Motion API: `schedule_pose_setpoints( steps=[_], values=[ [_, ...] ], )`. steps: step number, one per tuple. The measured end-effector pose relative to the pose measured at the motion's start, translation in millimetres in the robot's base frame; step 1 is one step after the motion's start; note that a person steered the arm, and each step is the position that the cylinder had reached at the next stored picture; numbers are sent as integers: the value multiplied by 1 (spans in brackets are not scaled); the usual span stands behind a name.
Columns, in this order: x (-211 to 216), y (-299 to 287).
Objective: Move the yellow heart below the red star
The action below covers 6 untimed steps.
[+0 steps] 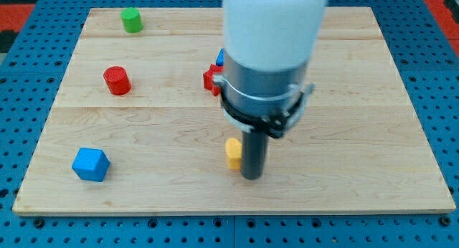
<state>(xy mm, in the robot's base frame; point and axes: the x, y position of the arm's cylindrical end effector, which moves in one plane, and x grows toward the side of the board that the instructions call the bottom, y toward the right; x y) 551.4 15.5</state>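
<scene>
no gripper on your rig: bare rod. my tip (252, 176) touches right side of yellow heart (233, 153), already below half-hidden red star (210, 79). risk: further push slides heart left, off alignment.

Bright, even light falls from overhead across the wooden board (373, 133), with no hard glare on the grain. Shadows are short and soft: a faint one sits under the blue cube (90, 164) toward 6 o'clock, and another hugs the red cylinder (117, 81) at its base. The white arm housing (272, 26) at 12 o'clock is nearly blown out, its edges soft and out of focus because it is close to the lens. The dark rod's lower end, my tip (252, 176), reads as a dull, slightly blurred column. The board's far edge looks narrower than the near edge.
</scene>
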Motion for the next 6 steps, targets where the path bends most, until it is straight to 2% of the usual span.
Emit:
schedule_pose_setpoints(
  steps=[2,3,5,6],
  values=[
    [-54,-47],
    [-50,-64],
    [-99,-75],
    [-104,-68]
  ],
)
